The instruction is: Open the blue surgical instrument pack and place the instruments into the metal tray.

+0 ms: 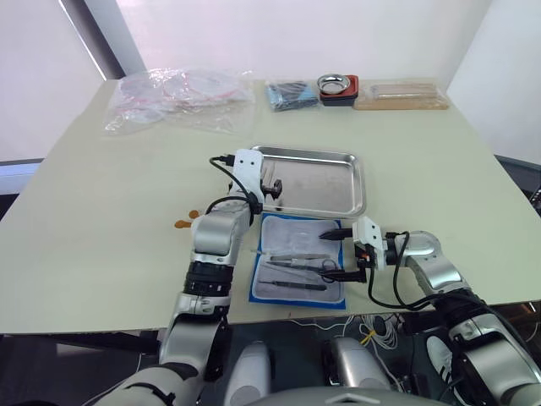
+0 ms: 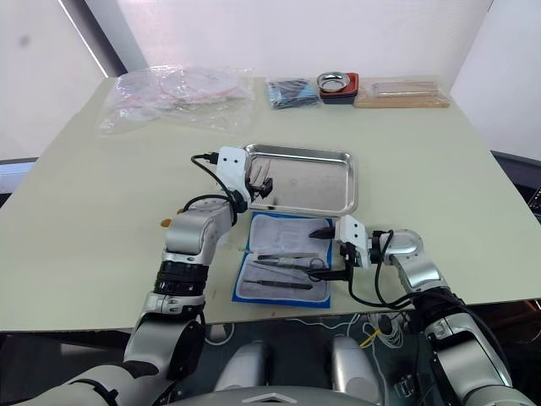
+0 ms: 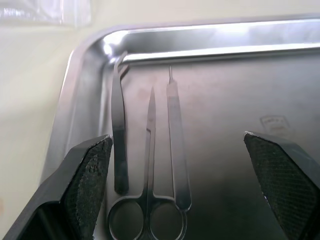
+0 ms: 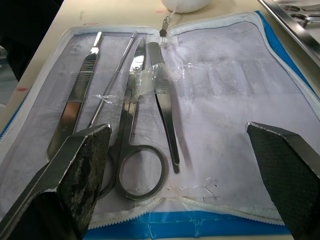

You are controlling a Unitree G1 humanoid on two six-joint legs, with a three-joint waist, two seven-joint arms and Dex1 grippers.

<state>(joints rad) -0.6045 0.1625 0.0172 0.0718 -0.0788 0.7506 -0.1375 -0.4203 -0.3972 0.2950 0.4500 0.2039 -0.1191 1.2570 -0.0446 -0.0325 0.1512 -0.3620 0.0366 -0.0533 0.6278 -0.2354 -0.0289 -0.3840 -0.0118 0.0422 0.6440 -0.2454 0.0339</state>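
The blue surgical instrument pack (image 1: 292,235) lies unzipped and flat at the table's front edge, whitish inner face up. Several instruments (image 4: 132,125) sit in its pockets: scissors, forceps (image 4: 165,107), a flat handle (image 4: 75,107) and a thin probe. My right gripper (image 1: 340,254) is open at the pack's right edge, pointing across it, with nothing between its fingers. Just behind the pack is the metal tray (image 1: 330,188). Three instruments lie at the tray's left end: curved forceps (image 3: 119,140), scissors (image 3: 148,165) and a slim handle (image 3: 177,150). My left gripper (image 1: 270,186) hovers open above them.
Clear plastic bags (image 1: 177,97) lie at the back left. At the back stand a dark-blue packet (image 1: 292,93), a round metal bowl in a red holder (image 1: 338,86) and a long tan block (image 1: 400,95). A small orange scrap (image 1: 184,222) lies left of my left arm.
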